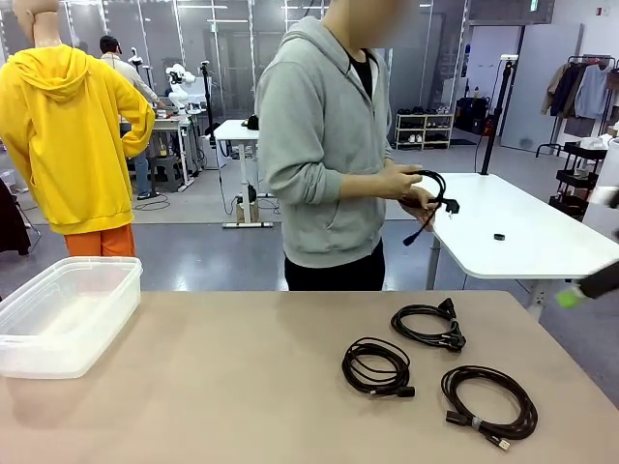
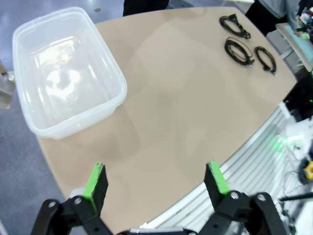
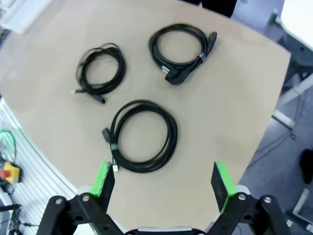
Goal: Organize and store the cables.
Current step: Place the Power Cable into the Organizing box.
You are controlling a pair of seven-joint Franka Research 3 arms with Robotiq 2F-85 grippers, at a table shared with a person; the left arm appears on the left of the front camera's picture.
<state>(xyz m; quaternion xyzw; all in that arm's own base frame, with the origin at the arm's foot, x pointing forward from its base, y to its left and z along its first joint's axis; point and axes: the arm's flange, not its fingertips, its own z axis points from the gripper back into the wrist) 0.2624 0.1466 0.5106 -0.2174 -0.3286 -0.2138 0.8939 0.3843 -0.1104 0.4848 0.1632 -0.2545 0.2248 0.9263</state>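
1. Front view: three cables (image 1: 356, 372) lie coiled at the right of the counter (image 1: 242, 387), well apart from the box (image 1: 58, 338) on its left. The person's hand (image 1: 404, 182) holds a fourth cable (image 1: 437, 184). A long carry could let a coil unwind.
2. Left wrist view: the left fingers (image 2: 95, 183) are spread wide and empty near the box; a careless reach could knock it.
3. Right wrist view: the right fingers (image 3: 104, 178), fully spread and empty, hang over the largest coil (image 3: 172, 134). Pinching a single strand could pull it loose.
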